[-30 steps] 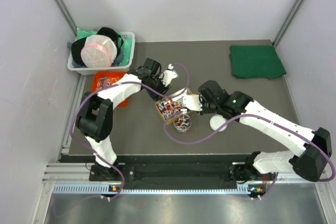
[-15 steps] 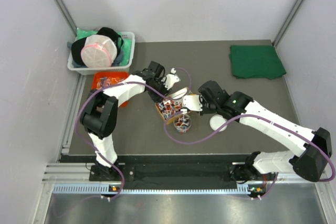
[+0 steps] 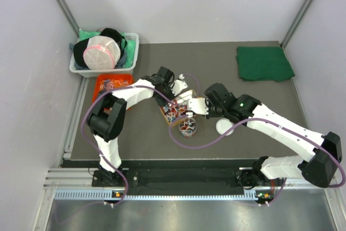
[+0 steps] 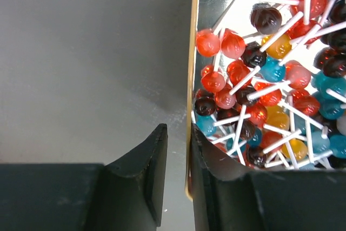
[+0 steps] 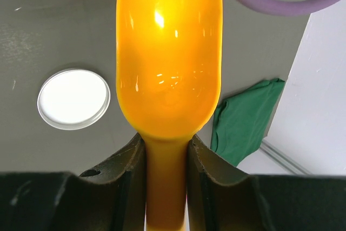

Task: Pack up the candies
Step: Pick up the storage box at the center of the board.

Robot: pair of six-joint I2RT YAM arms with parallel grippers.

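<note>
I see the candies (image 4: pixel 259 85) as small red, blue, dark brown and orange lollipops on white sticks, heaped crisscross in a shiny-lined box (image 4: pixel 216 1); a few more lie in a clear cup (image 3: pixel 196 127).

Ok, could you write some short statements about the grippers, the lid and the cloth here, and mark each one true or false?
1. The right gripper is closed on the handle of the orange scoop. True.
2. The white lid sits on top of the clear cup. False: it lies flat on the table, apart from the cup.
3. The left gripper straddles one wall of the box that holds the candies. True.
4. The green cloth lies inside the plastic bin. False: it lies on the table at the far right corner.
</note>
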